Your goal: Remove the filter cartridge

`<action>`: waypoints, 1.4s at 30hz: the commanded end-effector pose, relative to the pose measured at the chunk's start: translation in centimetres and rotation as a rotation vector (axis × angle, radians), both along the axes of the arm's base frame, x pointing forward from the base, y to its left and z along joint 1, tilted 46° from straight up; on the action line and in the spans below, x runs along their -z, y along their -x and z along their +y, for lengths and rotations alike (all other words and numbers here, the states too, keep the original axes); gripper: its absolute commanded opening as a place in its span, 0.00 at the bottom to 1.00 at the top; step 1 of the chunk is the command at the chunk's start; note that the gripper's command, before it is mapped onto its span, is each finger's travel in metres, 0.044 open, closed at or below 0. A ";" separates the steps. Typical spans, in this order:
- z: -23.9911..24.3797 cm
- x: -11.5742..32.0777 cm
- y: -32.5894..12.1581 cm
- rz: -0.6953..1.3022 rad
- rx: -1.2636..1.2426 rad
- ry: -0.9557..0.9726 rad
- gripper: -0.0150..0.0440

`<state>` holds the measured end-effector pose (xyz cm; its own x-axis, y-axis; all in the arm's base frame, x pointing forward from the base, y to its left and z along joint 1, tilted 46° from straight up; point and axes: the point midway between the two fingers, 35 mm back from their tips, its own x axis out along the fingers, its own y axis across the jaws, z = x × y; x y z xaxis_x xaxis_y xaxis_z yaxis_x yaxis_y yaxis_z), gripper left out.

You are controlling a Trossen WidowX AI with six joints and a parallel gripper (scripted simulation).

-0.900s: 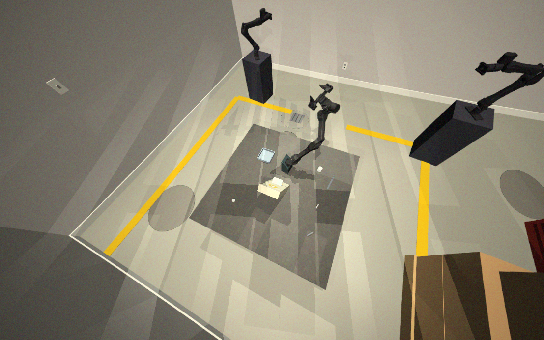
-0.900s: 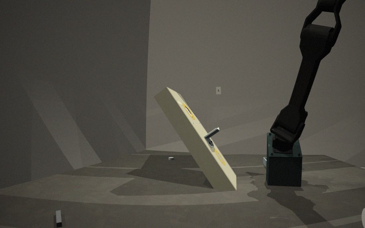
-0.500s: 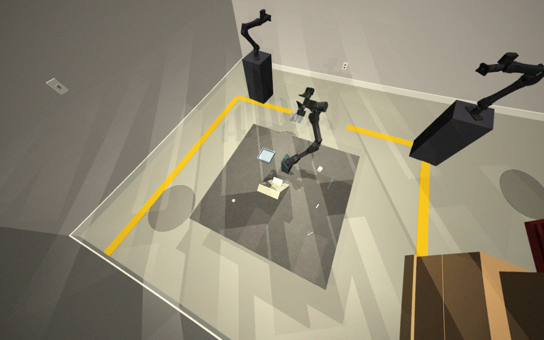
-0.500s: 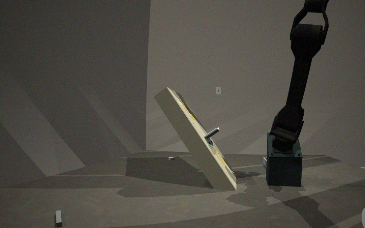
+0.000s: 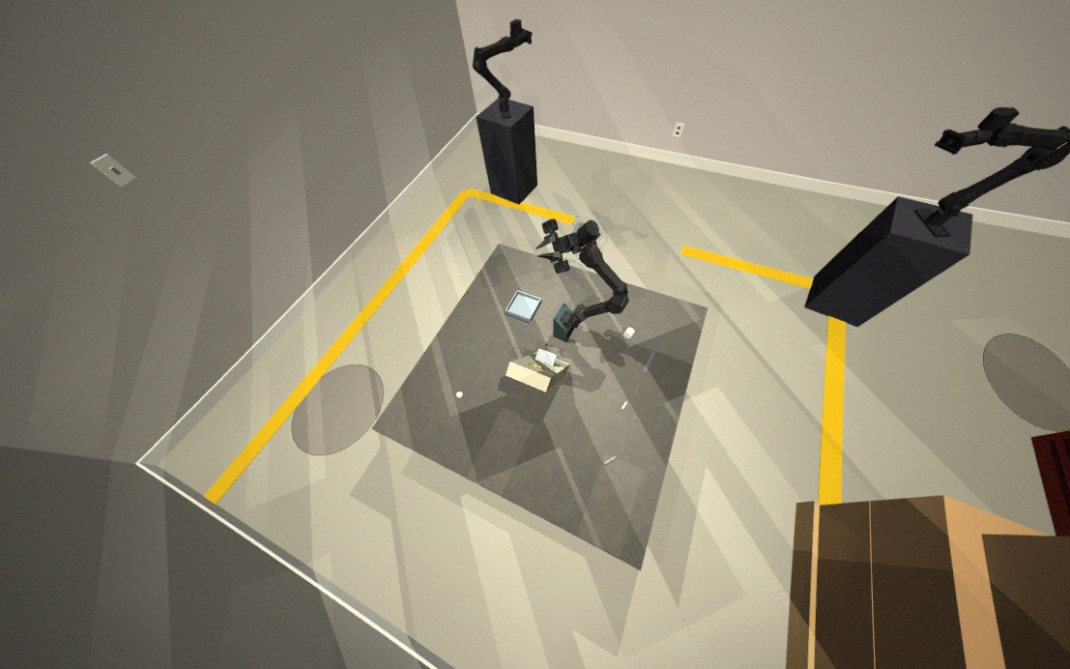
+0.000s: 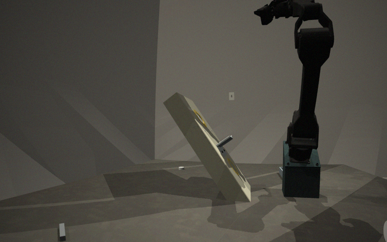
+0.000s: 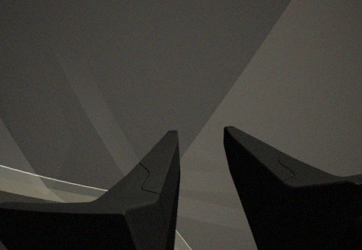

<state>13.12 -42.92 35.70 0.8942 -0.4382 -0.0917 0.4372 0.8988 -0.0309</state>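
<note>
Arm (image 5: 606,278) (image 6: 310,78): raised from its teal base (image 5: 558,332) (image 6: 301,182), upright, bent over at the top, well above the mat. Service panel (image 5: 528,373) (image 6: 202,144): cream, leaning, near the base, apart from the arm. Gripper (image 5: 540,250) (image 6: 258,18) (image 7: 201,136): roughly level, toward the panel's side in the exterior view; fingers partly spread, narrow gap, nothing between, touching nothing. Cartridge: cannot make it out for certain; whereabouts in panel unclear. Tray (image 5: 522,305): beside the base.
</note>
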 end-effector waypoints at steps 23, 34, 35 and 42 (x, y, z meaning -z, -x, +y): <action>32.7 21.1 -14.4 0.302 -0.743 -0.882 0.44; 33.2 21.3 -14.2 0.309 -0.751 -0.893 0.44; 33.2 21.3 -14.2 0.309 -0.751 -0.893 0.44; 33.5 21.6 -14.8 0.315 -0.751 -0.892 0.44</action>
